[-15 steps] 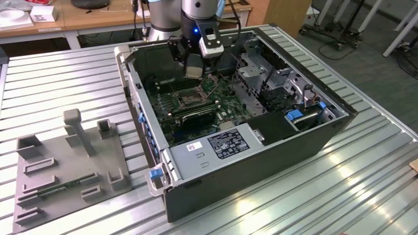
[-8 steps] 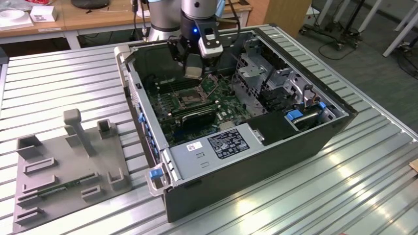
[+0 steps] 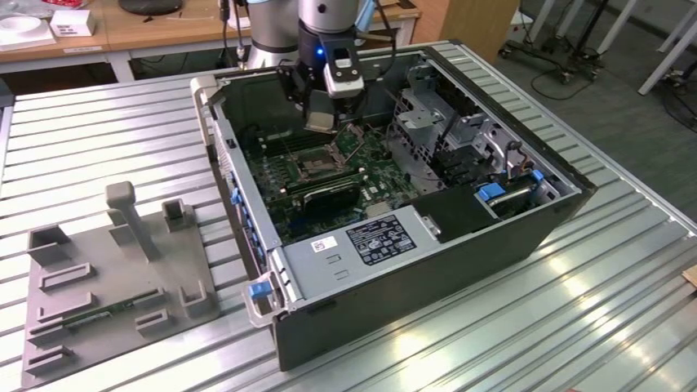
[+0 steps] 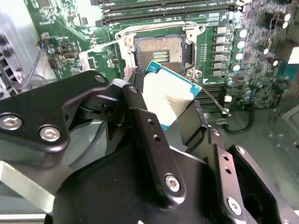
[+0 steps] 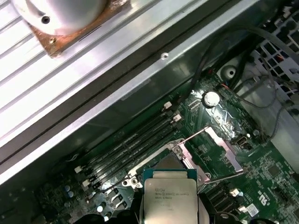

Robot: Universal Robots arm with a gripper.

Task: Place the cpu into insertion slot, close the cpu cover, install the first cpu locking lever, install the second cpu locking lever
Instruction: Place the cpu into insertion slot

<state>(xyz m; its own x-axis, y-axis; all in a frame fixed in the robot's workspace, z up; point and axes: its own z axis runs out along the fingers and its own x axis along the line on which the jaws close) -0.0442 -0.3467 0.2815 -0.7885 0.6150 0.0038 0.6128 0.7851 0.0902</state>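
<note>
My gripper (image 3: 321, 122) hangs inside the open computer case, shut on the cpu (image 4: 168, 93), a flat square chip with a dull silver top and a teal edge. In both wrist views the black fingers (image 4: 135, 100) clamp its opposite sides. The chip (image 5: 170, 198) is tilted and held just above and beside the insertion slot (image 4: 161, 50), whose dark contact field lies bare inside a silver rim. The cpu cover (image 5: 219, 147) is swung open to one side of the slot. A thin wire locking lever (image 4: 212, 100) sticks out free next to the slot.
Long black memory slots (image 5: 131, 144) run beside the socket. A metal drive cage (image 3: 436, 122) and cables crowd the case on the exterior view's right, and a grey power supply (image 3: 370, 241) sits at its near end. A grey fixture tray (image 3: 109, 278) lies on the ribbed table.
</note>
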